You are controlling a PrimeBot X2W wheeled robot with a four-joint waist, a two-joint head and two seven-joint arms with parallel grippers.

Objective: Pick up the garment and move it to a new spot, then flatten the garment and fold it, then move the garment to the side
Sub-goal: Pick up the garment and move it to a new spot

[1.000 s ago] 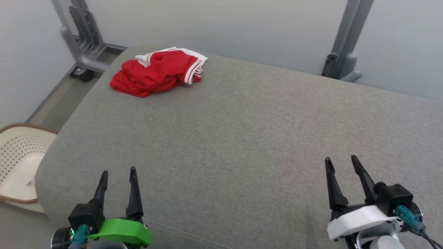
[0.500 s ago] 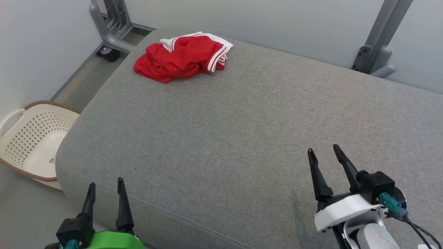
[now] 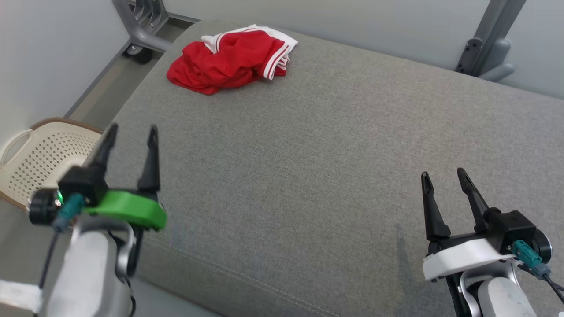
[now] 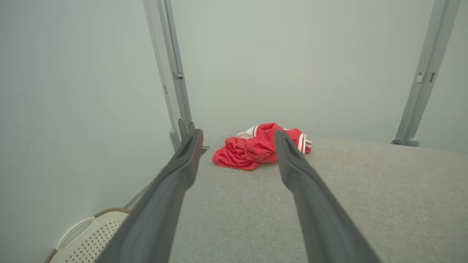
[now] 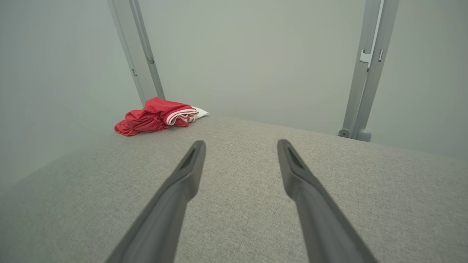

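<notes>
The garment (image 3: 229, 59) is a crumpled red piece with white striped trim, bunched at the far left corner of the grey cushioned surface (image 3: 308, 154). It lies straight ahead in the left wrist view (image 4: 256, 148) and far off to the left in the right wrist view (image 5: 153, 117). My left gripper (image 3: 131, 128) is raised over the surface's left edge, open and empty, well short of the garment. At the lower right my right gripper (image 3: 443, 174) stands open and empty over the near part of the surface.
A cream perforated laundry basket (image 3: 39, 158) with a brown rim sits on the floor left of the surface. Grey metal frame posts (image 3: 141, 22) (image 3: 489, 48) stand behind it, against a pale wall. The surface's front edge (image 3: 246, 281) runs near my arms.
My left arm has risen and reached forward toward the garment. The head camera has shifted, so the whole scene sits differently. The right gripper has kept roughly its place. Both stay open.
</notes>
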